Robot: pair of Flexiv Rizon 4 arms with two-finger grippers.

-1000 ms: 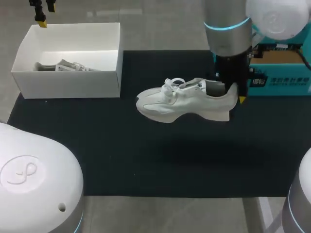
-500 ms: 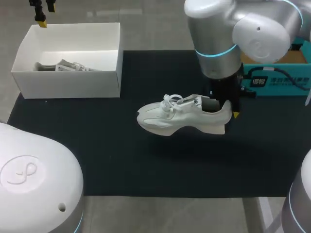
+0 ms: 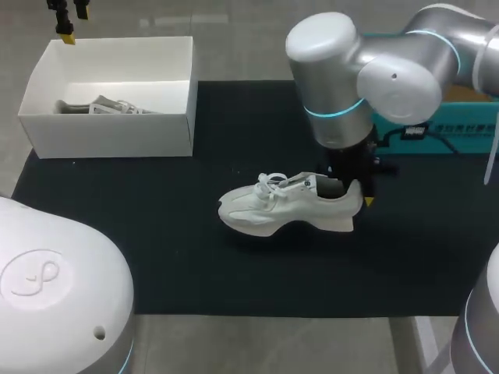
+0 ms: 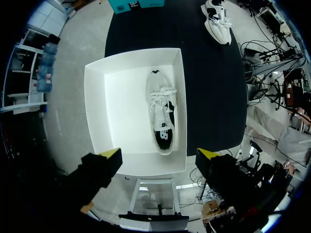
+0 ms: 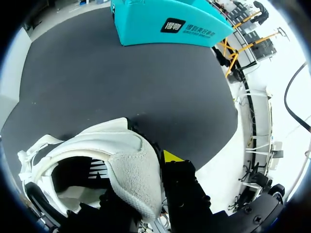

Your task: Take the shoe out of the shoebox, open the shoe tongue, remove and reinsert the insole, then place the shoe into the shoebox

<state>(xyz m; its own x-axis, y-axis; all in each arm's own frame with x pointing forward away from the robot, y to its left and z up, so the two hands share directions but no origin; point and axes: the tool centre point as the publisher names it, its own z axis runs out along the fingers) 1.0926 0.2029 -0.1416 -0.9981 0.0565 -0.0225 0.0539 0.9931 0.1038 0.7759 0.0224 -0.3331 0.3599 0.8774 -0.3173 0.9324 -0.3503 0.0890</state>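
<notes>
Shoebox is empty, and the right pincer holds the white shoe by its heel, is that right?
Not quite. The shoebox is not empty: the left wrist view shows a second shoe lying inside it. The rest is correct: the right pincer holds the white shoe by its heel.

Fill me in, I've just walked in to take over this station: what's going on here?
The right pincer is shut on the heel of a white shoe, one finger inside the opening and one behind the heel, low over the black mat. Whether the sole touches the mat is hard to tell. The left pincer hangs open above the white shoebox, where a second shoe lies. The tongue and insole steps are not yet done.
</notes>
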